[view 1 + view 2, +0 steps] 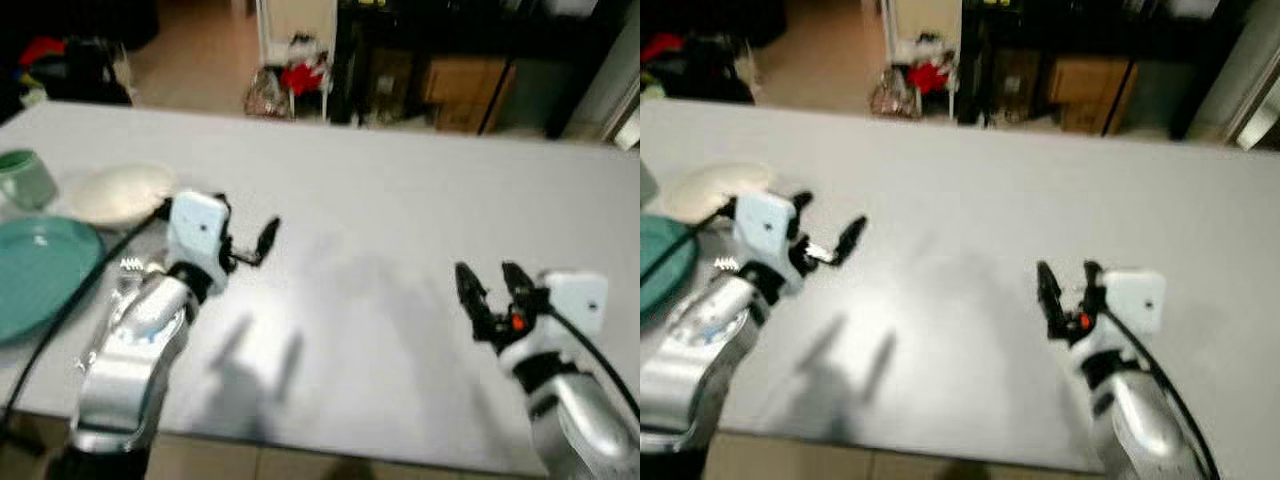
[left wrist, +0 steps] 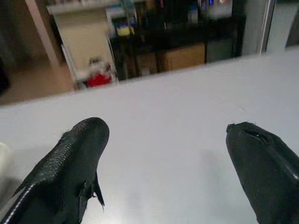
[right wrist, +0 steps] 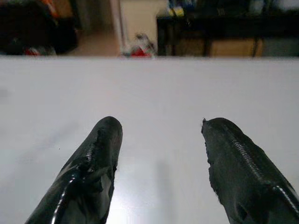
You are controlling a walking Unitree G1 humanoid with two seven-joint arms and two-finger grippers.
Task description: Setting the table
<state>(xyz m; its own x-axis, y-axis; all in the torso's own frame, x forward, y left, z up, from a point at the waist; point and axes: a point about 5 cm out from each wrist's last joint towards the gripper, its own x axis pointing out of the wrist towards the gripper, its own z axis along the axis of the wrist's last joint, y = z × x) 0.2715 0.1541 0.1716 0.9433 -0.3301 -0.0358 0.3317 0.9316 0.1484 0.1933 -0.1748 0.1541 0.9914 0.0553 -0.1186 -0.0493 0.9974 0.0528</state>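
Observation:
At the table's left end lie a teal plate, a white plate behind it, and a green cup at the far left edge. My left gripper hovers over the grey table just right of the white plate. It is open, with nothing between its fingers. My right gripper is held low over the table's near right part, also open and holding nothing. Bare tabletop lies ahead of its fingers.
A black cable runs from the left arm across the teal plate toward the near edge. Beyond the table's far edge are a red bag on the floor, a dark cabinet and a cardboard box.

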